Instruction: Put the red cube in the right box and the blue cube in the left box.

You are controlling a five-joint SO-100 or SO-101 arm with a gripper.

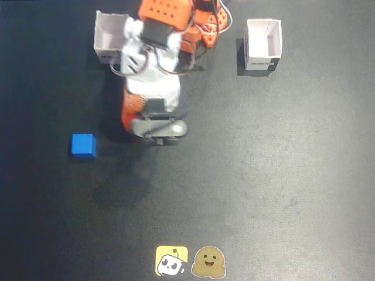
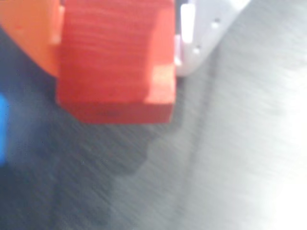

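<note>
One red cube [image 2: 115, 62] – clamped inside the claw [image 2: 120, 33].

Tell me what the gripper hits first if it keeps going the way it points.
The gripper, shut on the red cube, points down at the dark table. In the wrist view only bare table lies below, so the cube would probably meet that first; the gap is hard to judge.
</note>
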